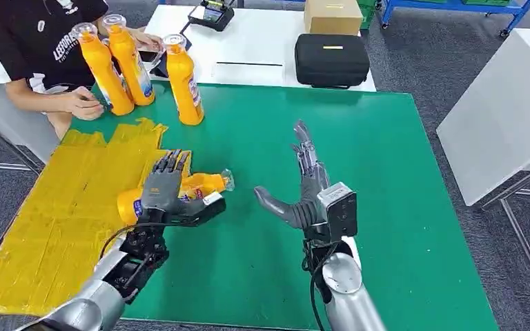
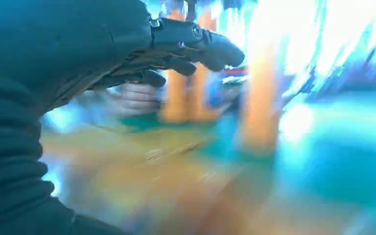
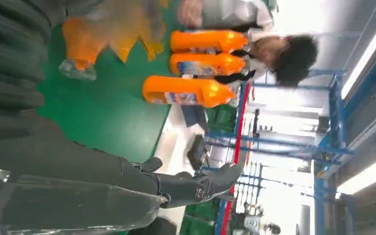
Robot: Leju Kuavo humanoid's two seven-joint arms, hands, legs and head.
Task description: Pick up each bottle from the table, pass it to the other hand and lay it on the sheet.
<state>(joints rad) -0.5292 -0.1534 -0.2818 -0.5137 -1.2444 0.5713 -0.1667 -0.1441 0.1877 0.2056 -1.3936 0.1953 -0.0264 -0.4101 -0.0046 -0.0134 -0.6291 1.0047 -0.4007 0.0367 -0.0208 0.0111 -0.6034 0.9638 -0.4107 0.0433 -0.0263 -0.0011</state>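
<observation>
An orange bottle (image 1: 203,185) with a clear cap lies on its side under my open left hand (image 1: 165,192), just over the right edge of the yellow sheet (image 1: 48,221). The fingers lie over it and the thumb is spread open. My right hand (image 1: 302,189) stands open a little to the right above the green table (image 1: 359,158), palm toward the bottle, holding nothing. Three more orange bottles (image 1: 183,81) (image 1: 130,61) (image 1: 103,70) stand upright at the table's back left; the right wrist view shows them (image 3: 186,90) beyond my right hand (image 3: 191,187). The left wrist view is blurred behind my left hand (image 2: 142,49).
A person sits at the back left with a hand (image 1: 84,103) resting by the standing bottles. Behind the green table, a white table carries a black case (image 1: 331,60), a cardboard box (image 1: 332,15) and a small device (image 1: 210,14). Another white table (image 1: 504,117) stands to the right.
</observation>
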